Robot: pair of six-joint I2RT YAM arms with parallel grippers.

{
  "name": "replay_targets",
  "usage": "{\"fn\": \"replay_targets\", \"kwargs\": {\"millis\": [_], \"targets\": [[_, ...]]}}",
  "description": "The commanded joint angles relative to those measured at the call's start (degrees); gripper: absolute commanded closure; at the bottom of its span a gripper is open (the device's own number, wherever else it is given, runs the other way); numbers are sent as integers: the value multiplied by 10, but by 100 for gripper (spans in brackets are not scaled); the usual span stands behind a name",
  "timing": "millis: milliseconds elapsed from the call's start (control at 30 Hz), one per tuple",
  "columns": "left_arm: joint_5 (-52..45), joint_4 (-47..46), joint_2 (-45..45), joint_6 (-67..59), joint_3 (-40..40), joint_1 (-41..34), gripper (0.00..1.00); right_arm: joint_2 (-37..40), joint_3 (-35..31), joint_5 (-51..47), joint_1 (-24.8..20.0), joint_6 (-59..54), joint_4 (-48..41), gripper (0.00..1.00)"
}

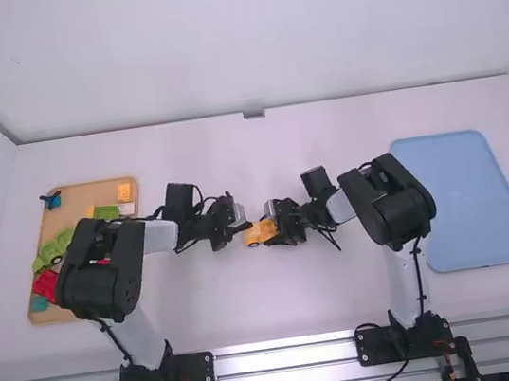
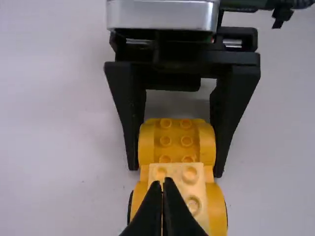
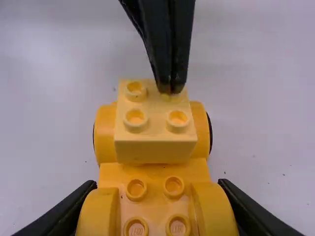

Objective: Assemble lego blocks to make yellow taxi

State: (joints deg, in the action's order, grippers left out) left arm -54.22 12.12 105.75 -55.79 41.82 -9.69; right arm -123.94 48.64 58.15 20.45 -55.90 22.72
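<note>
- While the right hand [image 1: 277, 227] pinches the yellow chassis [image 3: 155, 171] by its sides, the left hand [image 1: 246, 224], fingers pressed together, meets the pale yellow block [image 3: 155, 150].
- Pale yellow block: seated on the chassis, at its left end.
- White surface [image 1: 281, 301]: beneath the chassis.
- Tan tray [image 1: 87, 192] of coloured blocks [image 1: 56, 247]: well left of the chassis.
- Blue tray [image 1: 462, 198]: well right of the chassis.

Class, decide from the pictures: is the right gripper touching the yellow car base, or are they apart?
Touching. The left wrist view shows the right gripper with one finger pressed against each side of the yellow car base.
</note>
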Motion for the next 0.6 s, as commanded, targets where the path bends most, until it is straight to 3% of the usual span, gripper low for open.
{"fn": "replay_targets", "kwargs": {"millis": [0, 333, 567], "targets": [[44, -24, 25, -10, -1, -15, 98, 7, -5, -10, 3, 2, -5, 42], [151, -77, 43, -26, -1, -16, 98, 7, -5, -10, 4, 3, -5, 42], [87, -124, 40, -59, 29, -16, 98, 7, -5, -16, 4, 3, -5, 42]]}}
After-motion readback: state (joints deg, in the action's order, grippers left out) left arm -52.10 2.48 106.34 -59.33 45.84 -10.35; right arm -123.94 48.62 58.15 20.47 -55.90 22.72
